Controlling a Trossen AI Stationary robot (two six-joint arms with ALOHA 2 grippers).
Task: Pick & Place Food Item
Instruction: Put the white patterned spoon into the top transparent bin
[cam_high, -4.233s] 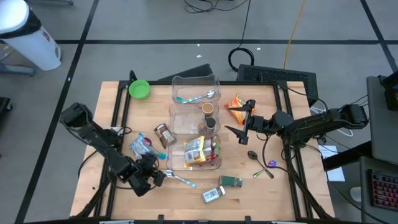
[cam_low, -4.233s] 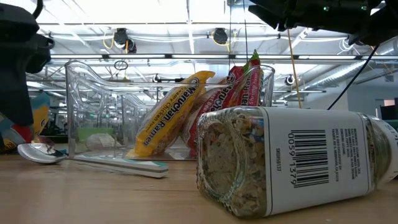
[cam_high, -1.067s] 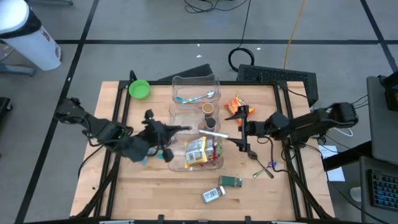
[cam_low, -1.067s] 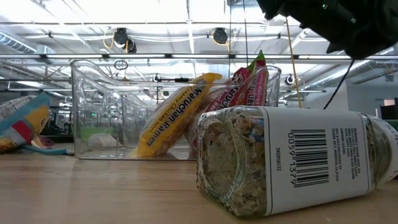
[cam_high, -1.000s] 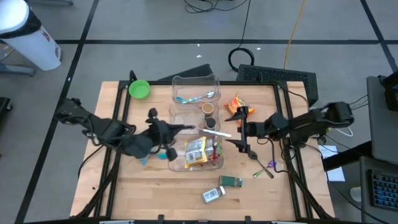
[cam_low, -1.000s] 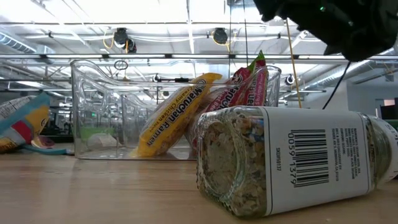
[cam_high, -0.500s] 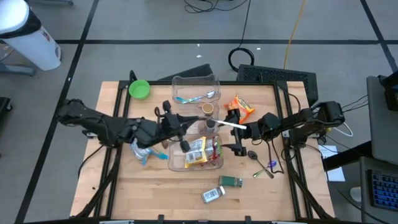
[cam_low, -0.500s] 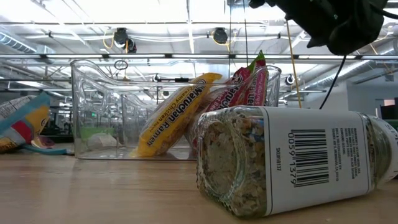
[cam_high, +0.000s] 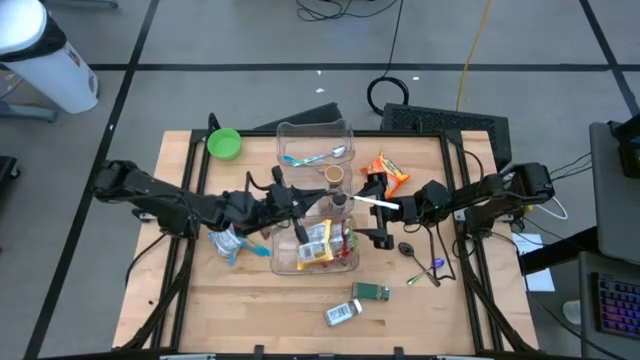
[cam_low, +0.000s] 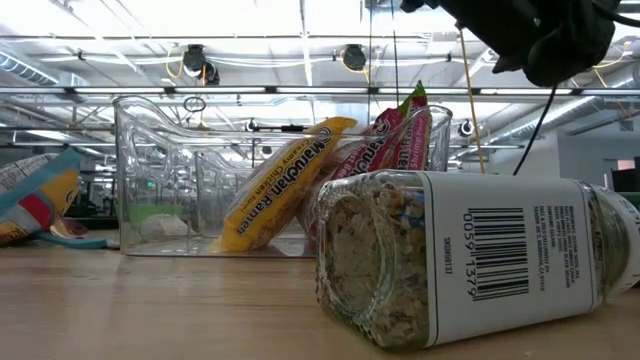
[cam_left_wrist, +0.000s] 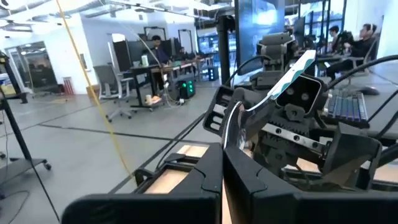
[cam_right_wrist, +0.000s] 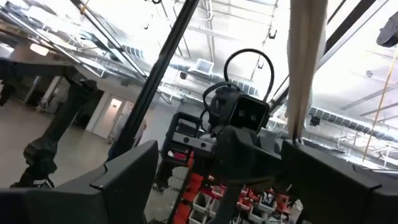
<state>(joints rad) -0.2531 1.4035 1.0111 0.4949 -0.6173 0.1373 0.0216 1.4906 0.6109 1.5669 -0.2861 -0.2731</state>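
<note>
The left gripper (cam_high: 300, 205) has carried the spoon (cam_high: 366, 203) up off the worktop (cam_high: 300, 310), jaws pressed together on its bowl end. It now meets the right gripper (cam_high: 378, 212) above the clear bin (cam_high: 313, 140); those jaws stand spread around the handle. Looks like a handover.

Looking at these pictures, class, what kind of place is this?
Probably a robotics lab in an open office: a wooden worktable with two robot arms, desks and office chairs behind, and exposed ceiling ducts.
</note>
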